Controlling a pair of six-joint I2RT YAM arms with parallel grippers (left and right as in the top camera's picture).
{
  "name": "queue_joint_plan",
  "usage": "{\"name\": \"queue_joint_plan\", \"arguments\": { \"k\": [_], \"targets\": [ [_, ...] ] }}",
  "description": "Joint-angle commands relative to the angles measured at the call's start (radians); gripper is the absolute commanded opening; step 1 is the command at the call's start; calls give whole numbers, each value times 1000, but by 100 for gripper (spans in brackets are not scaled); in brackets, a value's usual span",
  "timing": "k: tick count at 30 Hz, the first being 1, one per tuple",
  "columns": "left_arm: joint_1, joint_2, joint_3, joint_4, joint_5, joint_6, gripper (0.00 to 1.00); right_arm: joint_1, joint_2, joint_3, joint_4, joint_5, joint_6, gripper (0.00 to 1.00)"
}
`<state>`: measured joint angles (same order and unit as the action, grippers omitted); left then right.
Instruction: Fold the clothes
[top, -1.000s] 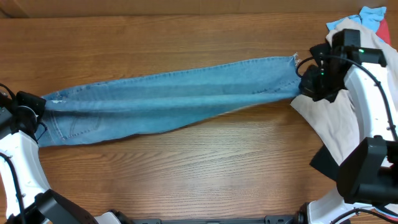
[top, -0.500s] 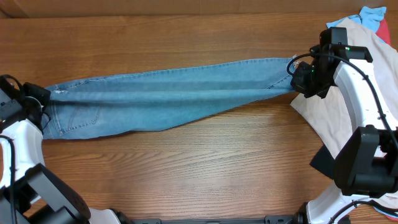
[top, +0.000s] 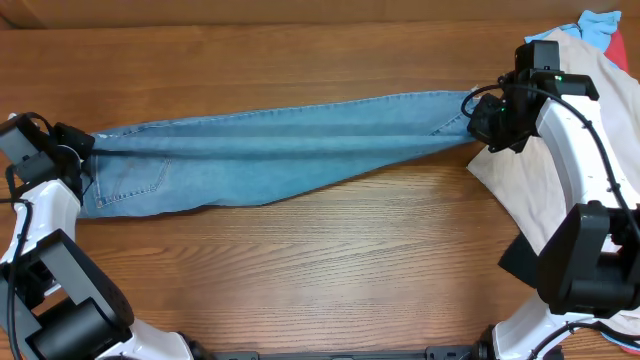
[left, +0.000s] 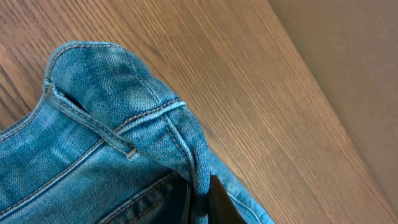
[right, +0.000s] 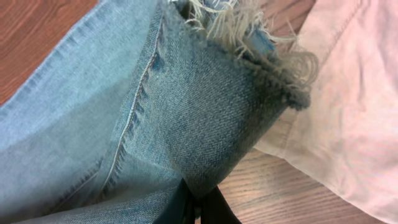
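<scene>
- Jeans (top: 270, 150): light blue denim drawn out lengthwise across the table (top: 300, 280), waist at the left and hems at the right. The legs appear stacked. The taut line suggests the cloth is being pulled flat to prepare a fold.
- Waistband (left: 87, 74): one corner is raised off the wood. The back pocket (top: 135, 180) faces upward.
- Left gripper (top: 85, 152): jaws drawn narrow, pinching the waistband edge. It probably anchors this end against the pull.
- Frayed hem (right: 249, 37): gathered into layers and lifted.
- Right gripper (top: 482, 120): jaws drawn narrow on the hem, supplying the opposing tension.
- Beige garment (top: 540, 190): spread at the table's right, beneath the right arm. Whether the hem touches it cannot be told.
</scene>
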<state>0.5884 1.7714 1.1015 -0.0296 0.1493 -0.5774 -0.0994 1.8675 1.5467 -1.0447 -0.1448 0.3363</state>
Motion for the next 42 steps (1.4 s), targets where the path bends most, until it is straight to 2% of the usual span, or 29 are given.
{"name": "queue_joint_plan", "arguments": {
  "k": [1,5,12,14,16,17,18,19,20,22,25,29,31,35,37,40,42],
  "targets": [
    [6,7,14,31,-93,-2,8,0,3,29,25,76,8,4],
    [6,7,14,31,-101,-2,13,1,11,25,22,76,12,4],
    [6,7,14,31,-132,15,16,1,11,25,16,72,16,4],
    [6,7,14,31,-131,19,22,1,11,25,14,73,16,4],
    [6,7,14,30,-129,42,40,1,11,25,15,73,16,4],
    [6,7,14,25,-121,61,52,1,11,25,15,73,16,4],
    [6,7,14,10,-105,89,71,1,11,25,15,73,16,4],
    [6,7,14,-11,-97,107,85,1,11,25,14,73,16,4],
    [6,7,14,-42,-97,111,95,1,11,25,11,73,16,4],
    [6,7,14,-113,-95,130,99,1,11,25,8,73,16,4],
    [6,5,14,-203,-72,180,100,1,11,25,8,73,16,4],
    [6,0,14,-320,-53,187,100,1,11,25,1,73,16,4],
    [6,0,14,-398,-36,189,97,1,11,25,-8,73,16,4],
    [6,0,14,-510,-26,189,82,1,11,25,-16,73,16,4],
    [6,0,14,-551,-26,189,69,1,11,25,-16,73,16,4],
    [6,2,14,-592,-26,189,45,1,11,25,-19,73,16,4],
    [6,2,13,-602,-26,189,36,1,11,25,-23,73,16,4]
  ]
}}
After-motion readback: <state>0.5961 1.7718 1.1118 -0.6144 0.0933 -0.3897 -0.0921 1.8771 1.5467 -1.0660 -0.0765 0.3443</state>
